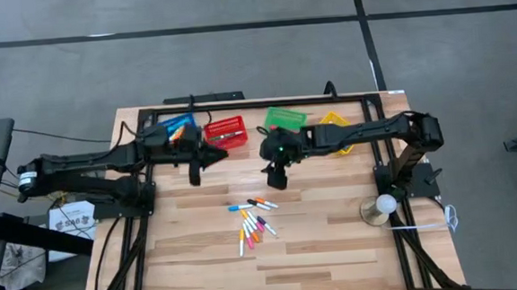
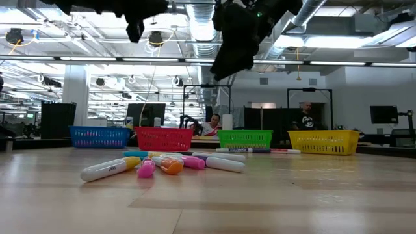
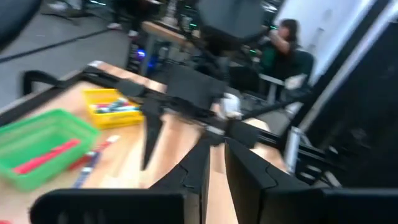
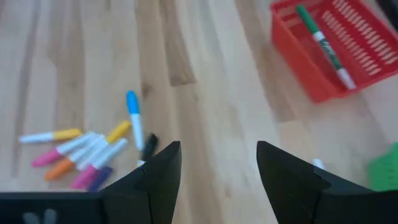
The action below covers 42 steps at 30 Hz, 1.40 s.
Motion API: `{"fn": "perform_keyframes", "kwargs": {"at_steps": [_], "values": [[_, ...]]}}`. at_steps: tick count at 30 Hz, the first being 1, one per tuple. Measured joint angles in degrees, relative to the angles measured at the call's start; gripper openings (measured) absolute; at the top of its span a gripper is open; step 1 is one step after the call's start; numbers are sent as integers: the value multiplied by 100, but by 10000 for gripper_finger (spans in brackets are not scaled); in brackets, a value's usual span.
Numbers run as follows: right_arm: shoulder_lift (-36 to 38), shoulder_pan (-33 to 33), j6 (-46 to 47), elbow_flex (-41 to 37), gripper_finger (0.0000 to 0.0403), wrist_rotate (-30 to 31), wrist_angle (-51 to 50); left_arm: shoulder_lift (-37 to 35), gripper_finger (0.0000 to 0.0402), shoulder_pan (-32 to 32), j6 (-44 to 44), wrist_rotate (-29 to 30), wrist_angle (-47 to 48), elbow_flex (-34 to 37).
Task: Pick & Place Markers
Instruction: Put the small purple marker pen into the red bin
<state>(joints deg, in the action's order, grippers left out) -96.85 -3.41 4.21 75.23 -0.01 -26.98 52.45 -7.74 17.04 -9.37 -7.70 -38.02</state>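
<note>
1. The right hand (image 4: 217, 180) hangs above the surface (image 1: 337, 248), fingers apart and empty, likely lining up a pick.
2. Just ahead and below lie the markers (image 4: 87, 152), loosely clustered on the surface.
3. Farther off, beside the red basket (image 1: 225, 132), the left hand (image 1: 196, 174) hovers, fingers nearly together, apparently holding nothing.

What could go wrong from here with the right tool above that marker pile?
1. The markers lie bunched and touching, so the open right tool may pinch two or scatter the rest.
2. Both arms crowd the table's middle; the left tool, fingers nearly together, hangs beside the red basket and could clip the right arm.
3. A green marker already lies in the red basket, so colour sorting may be off.
</note>
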Motion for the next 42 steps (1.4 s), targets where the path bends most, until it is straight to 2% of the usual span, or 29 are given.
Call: {"fn": "perform_keyframes", "kwargs": {"at_steps": [10, 15, 19, 23, 26, 28, 30, 34, 36, 42], "values": [[1, 745, 1456, -509, 183, 152, 723, 5, 49, 1086, 322, -39, 1, 0], [0, 1257, 1936, -937, 172, 1090, 1228, 13, 49, 1719, 331, -9, -4, 254], [1, 1573, 2402, -1087, 163, 1720, 1303, 13, 49, 2168, 579, 511, -64, 416], [2, 1752, 2243, -1087, 153, 2360, 1163, 13, 47, 2535, 727, 1026, -242, 422], [2, 1704, 1684, -1085, 144, 2917, 855, 13, 47, 2646, 453, 1271, -313, 422], [1, 1586, 1282, -1086, 137, 2997, 585, 13, 46, 2644, 451, 1536, -357, 422], [0, 1390, 783, -1064, 130, 2784, 348, 13, 45, 2640, 450, 1793, -353, 422], [2, 729, 18, -945, 122, 1199, -265, 13, 46, 2644, 297, 2344, -355, 422], [1, 377, -351, -945, 121, 718, -391, 13, 47, 2640, 273, 2655, -357, 422], [2, -374, -1675, -945, 127, 449, -387, 13, 44, 2548, 143, 3222, -353, 420]]}}
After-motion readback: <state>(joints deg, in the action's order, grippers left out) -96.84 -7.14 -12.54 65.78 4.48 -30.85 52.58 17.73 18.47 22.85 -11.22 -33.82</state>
